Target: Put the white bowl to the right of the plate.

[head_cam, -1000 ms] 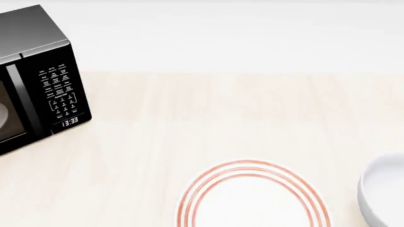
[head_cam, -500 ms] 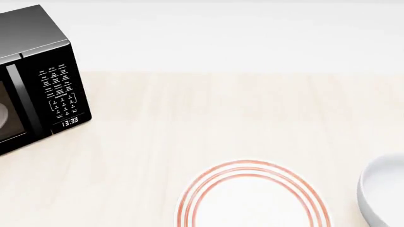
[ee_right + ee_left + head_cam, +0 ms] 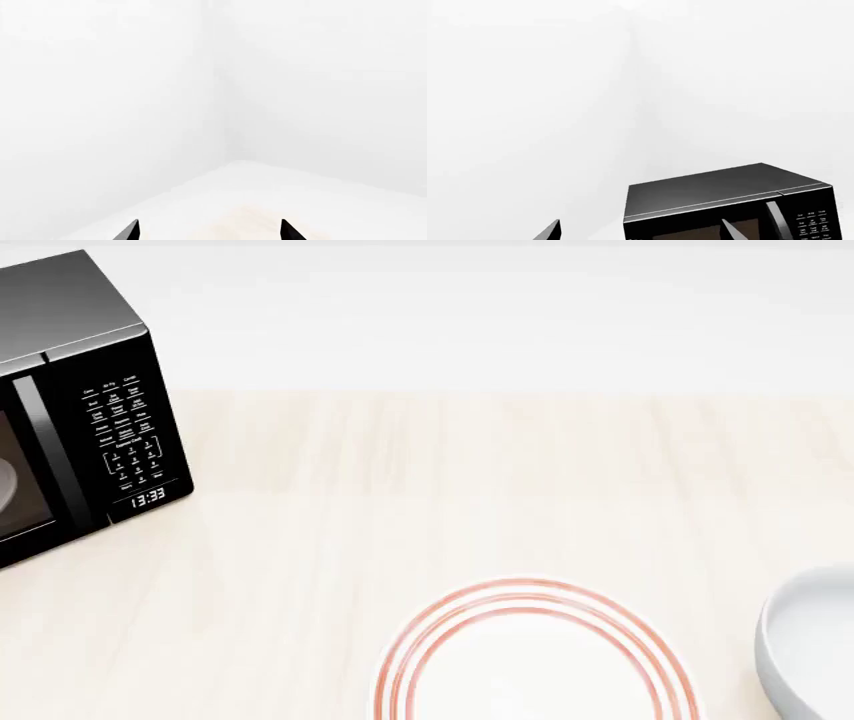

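Note:
The plate [image 3: 534,660], flat and white with thin red-orange rings, lies at the near middle of the pale wooden table in the head view, cut off by the frame's lower edge. The white bowl [image 3: 811,650] sits to its right, half out of frame at the right edge. Neither arm shows in the head view. My left gripper [image 3: 642,231] is open, only its two fingertips showing, with the microwave beyond them. My right gripper [image 3: 209,231] is open too, holding nothing, facing a white wall and a bit of table.
A black microwave [image 3: 80,410] with a lit clock stands at the table's far left; a pale dish shows through its window. In the left wrist view the microwave [image 3: 727,205] is ahead of the fingers. The table [image 3: 441,490] ends against a white wall at the back.

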Motion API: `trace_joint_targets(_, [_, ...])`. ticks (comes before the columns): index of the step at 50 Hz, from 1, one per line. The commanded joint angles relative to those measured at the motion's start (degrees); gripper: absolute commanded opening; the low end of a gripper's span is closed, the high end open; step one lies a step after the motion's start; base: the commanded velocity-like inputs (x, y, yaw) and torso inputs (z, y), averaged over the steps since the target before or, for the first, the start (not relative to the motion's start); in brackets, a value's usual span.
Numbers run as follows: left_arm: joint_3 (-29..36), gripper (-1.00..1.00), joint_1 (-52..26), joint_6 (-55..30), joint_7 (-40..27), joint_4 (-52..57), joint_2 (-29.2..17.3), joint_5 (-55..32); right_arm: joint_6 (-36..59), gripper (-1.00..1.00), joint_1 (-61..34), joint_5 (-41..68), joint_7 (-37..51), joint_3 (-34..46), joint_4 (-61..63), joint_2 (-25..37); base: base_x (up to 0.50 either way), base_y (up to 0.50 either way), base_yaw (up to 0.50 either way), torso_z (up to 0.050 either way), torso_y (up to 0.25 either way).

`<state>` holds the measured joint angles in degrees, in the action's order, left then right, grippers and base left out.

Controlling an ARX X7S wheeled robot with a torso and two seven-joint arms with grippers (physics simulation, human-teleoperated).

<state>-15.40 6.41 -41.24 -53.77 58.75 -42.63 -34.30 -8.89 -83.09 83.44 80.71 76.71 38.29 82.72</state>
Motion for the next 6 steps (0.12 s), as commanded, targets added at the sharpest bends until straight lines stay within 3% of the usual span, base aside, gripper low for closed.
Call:
trace_joint_targets(1, [17.78,1.00,-4.62,8.53,-6.47,1.19,-7.62,-0.90,1.68,1.00,9.75,-21.23,9.23,0.92,13.29,-7.50,0.00,0.00,0.00,0.000,0.000])
trace_joint_targets(6, [33.54,1.00,-10.65,16.91,-12.71,1.21,-14.28,-0.81,5.34,1.00,25.03,-29.05,9.16,-7.42,15.43,-13.68,0.00,0.00,0.00,0.000,0.000])
